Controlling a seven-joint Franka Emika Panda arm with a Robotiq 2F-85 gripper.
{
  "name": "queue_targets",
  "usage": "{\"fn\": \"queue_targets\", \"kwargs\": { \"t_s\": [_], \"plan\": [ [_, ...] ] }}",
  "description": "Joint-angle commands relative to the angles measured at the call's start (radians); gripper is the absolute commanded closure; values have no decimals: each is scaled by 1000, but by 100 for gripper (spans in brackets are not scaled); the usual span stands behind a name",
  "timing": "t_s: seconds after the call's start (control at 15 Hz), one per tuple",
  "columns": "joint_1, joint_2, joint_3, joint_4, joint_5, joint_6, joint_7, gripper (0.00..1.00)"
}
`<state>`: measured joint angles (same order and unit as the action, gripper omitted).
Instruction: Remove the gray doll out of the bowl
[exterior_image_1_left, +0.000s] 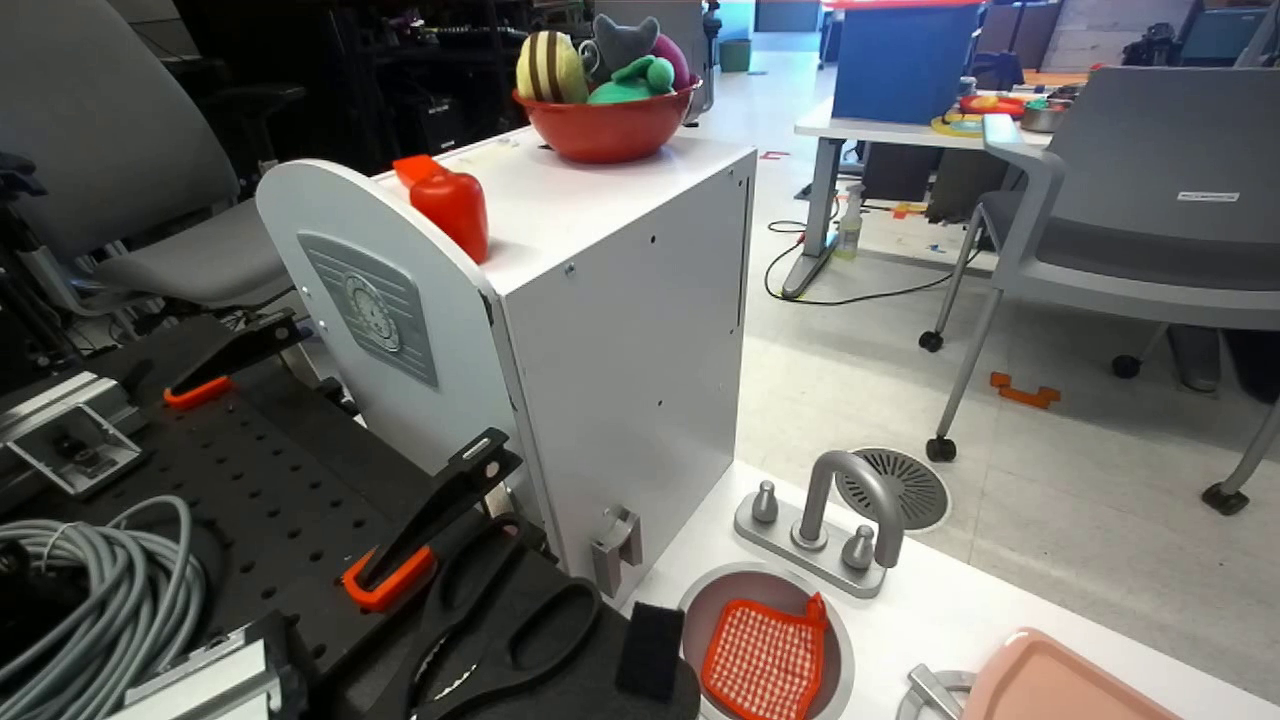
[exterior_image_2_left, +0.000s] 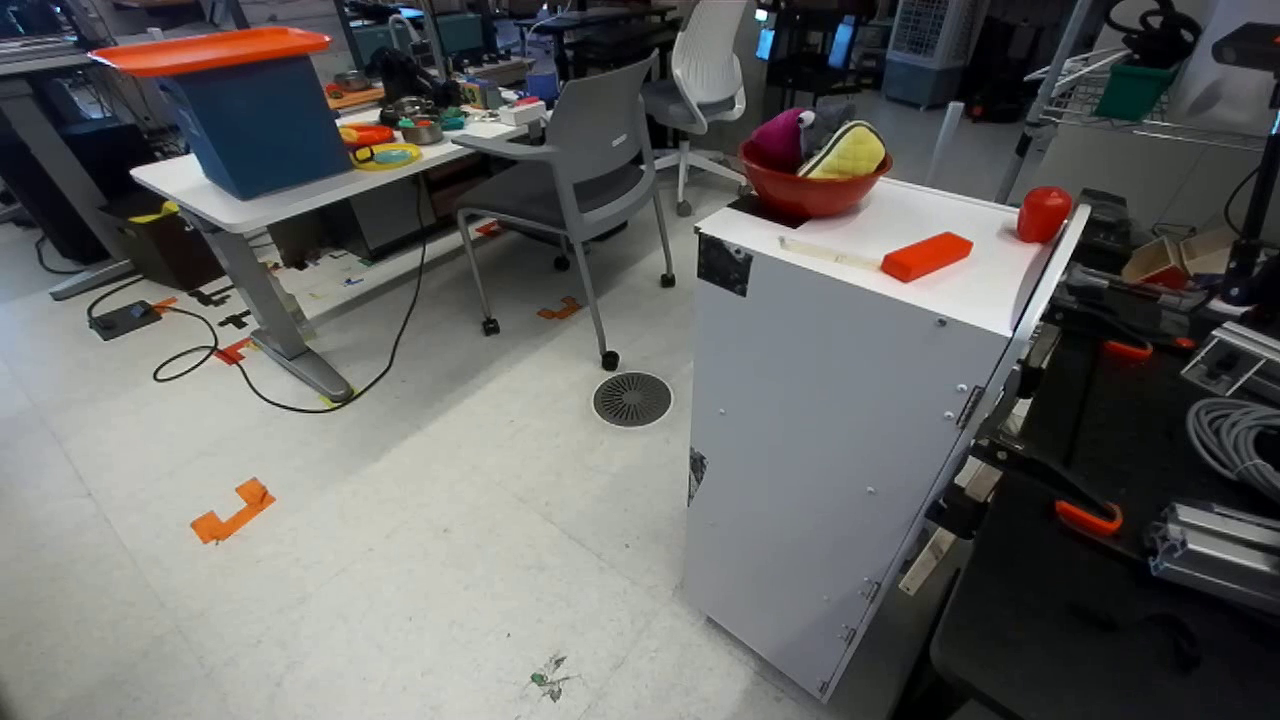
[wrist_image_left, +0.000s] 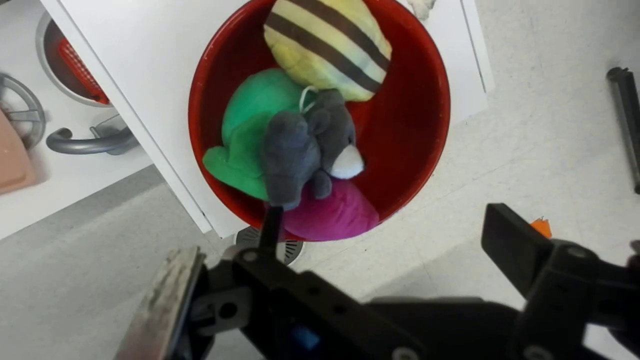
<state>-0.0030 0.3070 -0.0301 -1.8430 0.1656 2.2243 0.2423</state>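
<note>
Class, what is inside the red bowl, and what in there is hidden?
The bowl holds a gray doll, a striped toy, a green toy and a magenta toy. In the wrist view, the doll partly covers the green and magenta ones. Whatever lies beneath the toys is hidden.

A gray chair (exterior_image_2_left: 605, 125) stands near a white table (exterior_image_2_left: 270, 203) on pale floor (exterior_image_2_left: 400, 520).

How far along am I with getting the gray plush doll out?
Done: the black hand is open, with the glossy, round red bowl in the wrist view. Under way: no grasp yet; the hand is empty. Left: grasping the dark-gray plush doll, lying in the bowl, and lifting it out.
</note>
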Motion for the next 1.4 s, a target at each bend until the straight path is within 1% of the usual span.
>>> {"fn": "queue_targets", "kwargs": {
  "t_s": [0.0,0.67,1.2,1.27,1.33],
  "plan": [
    [-14,-28,5,-30,22,-15,-32,0],
    [-3,-23,-4,-51,-22,-43,-5,0],
    [-2,-31,-14,-67,-55,-103,12,0],
    [-4,-32,-16,-67,-55,-105,14,17],
    [-5,-32,-19,-67,-57,-105,16,26]
  ]
}}
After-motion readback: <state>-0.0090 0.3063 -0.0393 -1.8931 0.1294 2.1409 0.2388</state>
